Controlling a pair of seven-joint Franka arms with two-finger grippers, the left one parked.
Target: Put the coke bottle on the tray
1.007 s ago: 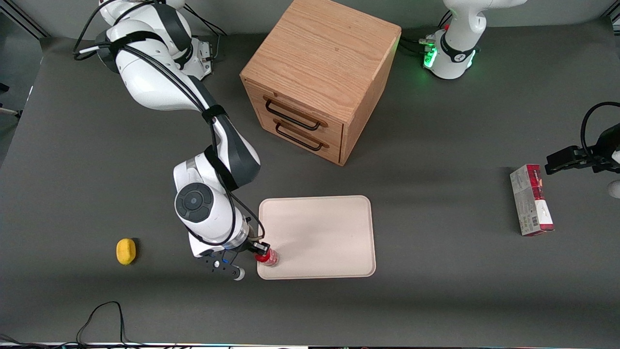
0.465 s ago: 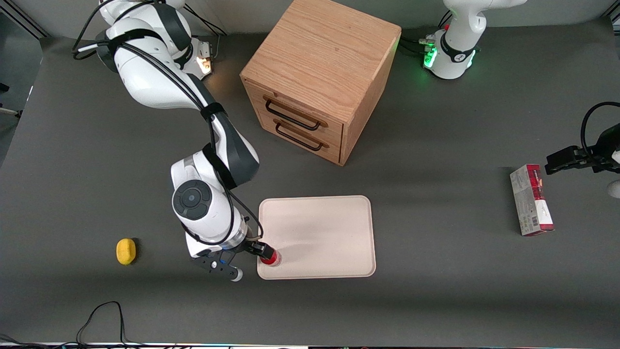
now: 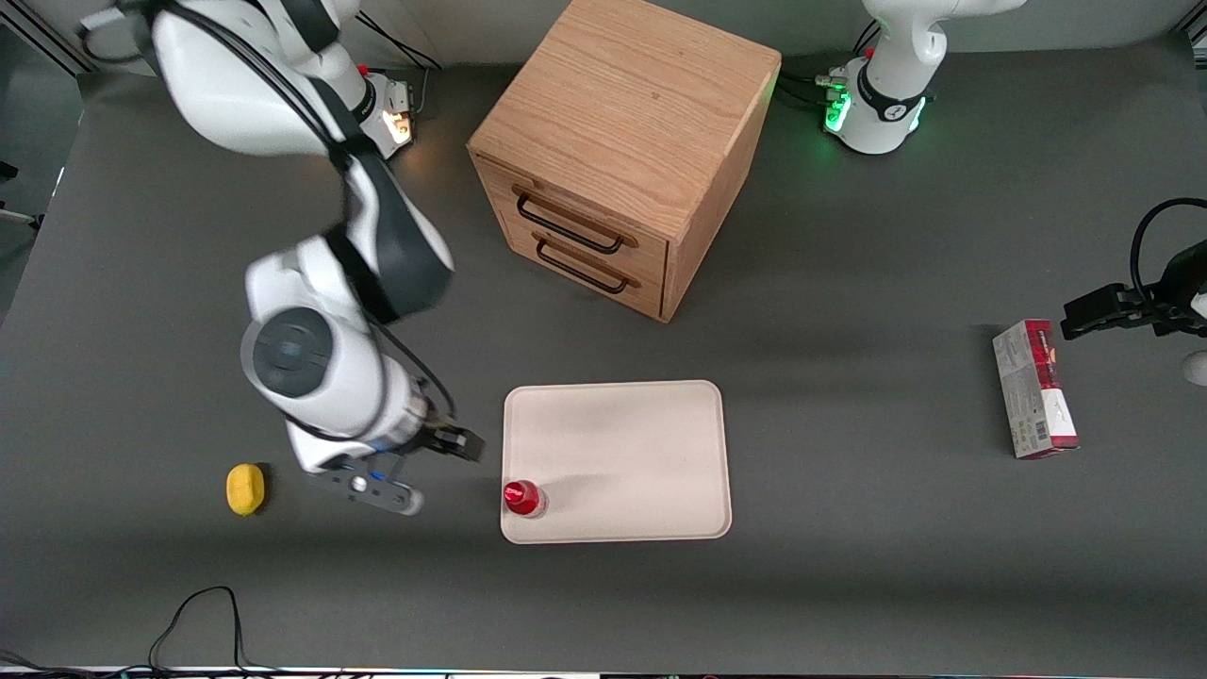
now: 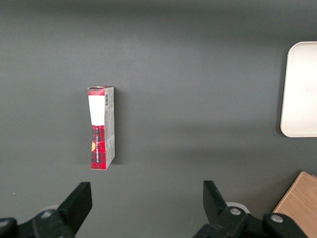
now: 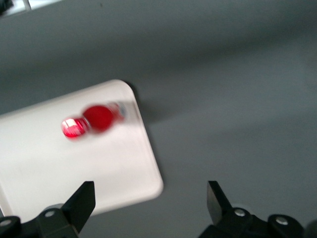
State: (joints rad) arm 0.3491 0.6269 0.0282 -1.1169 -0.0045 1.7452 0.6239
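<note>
Red coke bottle (image 3: 521, 498), red cap, clear base, on cream tray (image 3: 641, 443). Black-fingered gripper (image 3: 429, 471), white arm, dark grey joints, left of tray, mid-left of front frame. Yellow lump (image 3: 245, 489) lower left. Tan wood-grain cabinet (image 3: 622, 141) top centre, black handles. Red-grey-white carton (image 3: 1034, 388) right edge. Dark grey table (image 3: 849, 283).

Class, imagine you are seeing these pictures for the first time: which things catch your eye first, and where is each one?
The coke bottle stands upright on the tray, at the corner nearest the front camera on the working arm's side. The gripper hangs open and empty above the table between that corner and the yellow lump. The wooden cabinet stands farther from the camera than the tray.
</note>
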